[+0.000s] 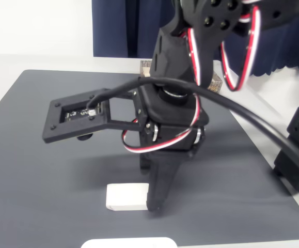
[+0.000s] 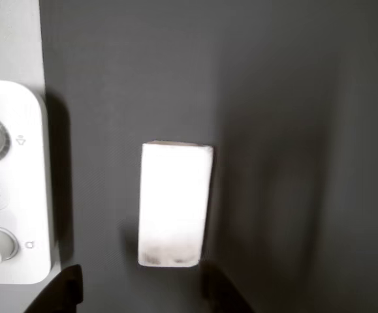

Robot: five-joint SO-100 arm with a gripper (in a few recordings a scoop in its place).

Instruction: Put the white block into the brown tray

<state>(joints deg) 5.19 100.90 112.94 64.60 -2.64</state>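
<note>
Hovering low over dark mat (image 1: 46, 196), gripper (image 1: 157, 204) fingertip hiding white block (image 1: 126, 197) right end; jaw opening: cannot tell.

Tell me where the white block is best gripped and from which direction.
Come straight down from above and pinch the white block across its narrow width, on the two long side faces. It lies flat on the dark mat, so only its sides offer purchase, and both long edges look free in the wrist view.
</note>
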